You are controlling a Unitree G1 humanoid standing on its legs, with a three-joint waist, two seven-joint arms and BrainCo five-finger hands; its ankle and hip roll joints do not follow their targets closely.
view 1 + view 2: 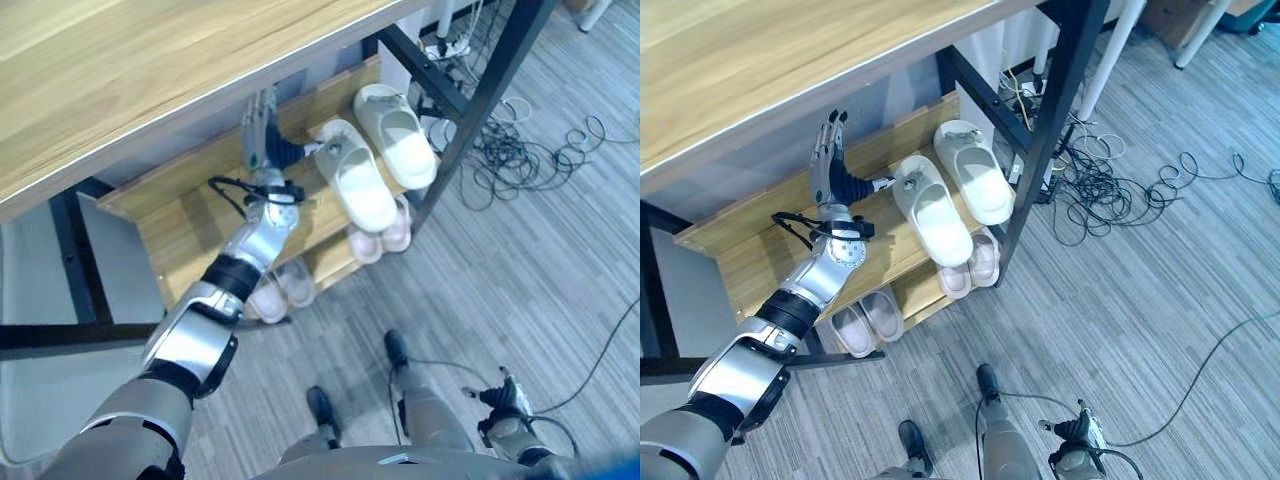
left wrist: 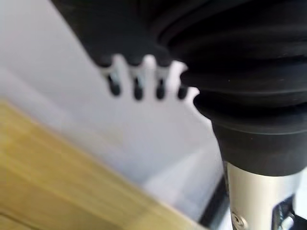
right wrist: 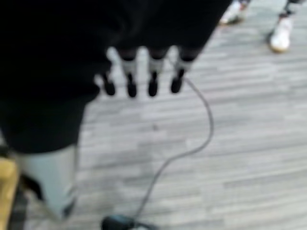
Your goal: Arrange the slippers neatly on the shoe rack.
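In the left eye view, two cream-white moulded foam slippers [image 1: 375, 150] lie side by side on the wooden shoe rack shelf [image 1: 190, 215], probably light and springy, best taken by the strap. In the right eye view, the left hand [image 1: 828, 160] hovers just beside the nearer slipper [image 1: 932, 208], apart. The left wrist view shows its fingers [image 2: 136, 86] straight, holding nothing; the right wrist view shows the right hand [image 3: 139, 76] relaxed above the grey plank floor [image 3: 249, 124].

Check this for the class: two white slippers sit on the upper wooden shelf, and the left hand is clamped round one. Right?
Not quite. The left hand is open, fingers straight, beside the white slippers on the upper wooden shelf, gripping nothing, as the right eye view shows.
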